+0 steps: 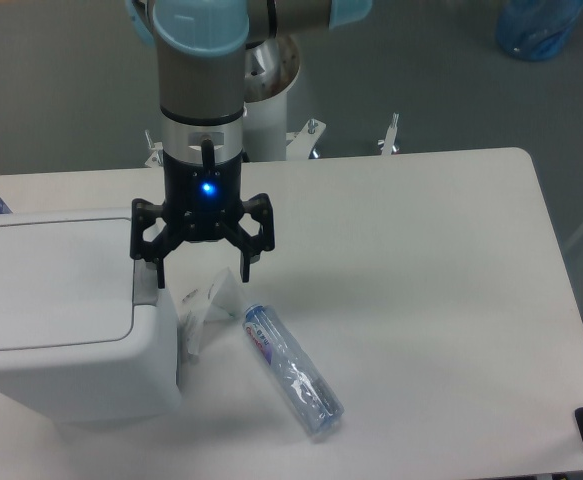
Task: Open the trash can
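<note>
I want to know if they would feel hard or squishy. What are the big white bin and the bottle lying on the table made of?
The bin looks like hard plastic: smooth, matte white, with rounded moulded corners and a grey button tab. The bottle looks like thin clear plastic: you can see through it, and it has a printed label near one end. It would probably squash more easily.

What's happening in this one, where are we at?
A single robot arm is going for the white trash can at the table's left end. Its gripper hangs open, holding nothing, just beside the can's right edge, one finger close above the grey push-button tab. The lid looks flat and closed, so the can is not open yet. A clear plastic bottle lies on its side on the table, with a crumpled white wrapper between it and the can.
</note>
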`<act>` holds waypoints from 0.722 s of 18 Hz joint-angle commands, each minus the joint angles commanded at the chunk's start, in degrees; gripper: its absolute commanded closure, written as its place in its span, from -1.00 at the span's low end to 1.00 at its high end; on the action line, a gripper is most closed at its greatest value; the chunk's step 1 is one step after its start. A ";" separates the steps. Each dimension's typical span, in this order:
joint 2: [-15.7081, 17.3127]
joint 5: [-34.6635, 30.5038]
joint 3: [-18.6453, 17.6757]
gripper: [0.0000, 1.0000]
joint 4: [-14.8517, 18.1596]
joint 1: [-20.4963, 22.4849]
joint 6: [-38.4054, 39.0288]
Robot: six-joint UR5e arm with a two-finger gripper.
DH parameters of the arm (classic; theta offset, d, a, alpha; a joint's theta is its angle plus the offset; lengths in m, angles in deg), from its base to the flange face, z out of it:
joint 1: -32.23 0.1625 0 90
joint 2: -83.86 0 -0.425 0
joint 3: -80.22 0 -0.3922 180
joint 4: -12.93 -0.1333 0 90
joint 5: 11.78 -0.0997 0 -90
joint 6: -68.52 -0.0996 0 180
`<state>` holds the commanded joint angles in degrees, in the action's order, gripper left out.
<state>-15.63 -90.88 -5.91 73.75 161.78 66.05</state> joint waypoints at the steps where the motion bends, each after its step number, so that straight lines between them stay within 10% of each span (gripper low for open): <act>1: 0.09 0.00 -0.17 -1.00 0.00 0.00 0.00; 13: 0.09 -0.09 -0.26 -1.00 0.00 -0.62 0.09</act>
<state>-15.54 -90.97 -6.17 73.75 161.17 66.14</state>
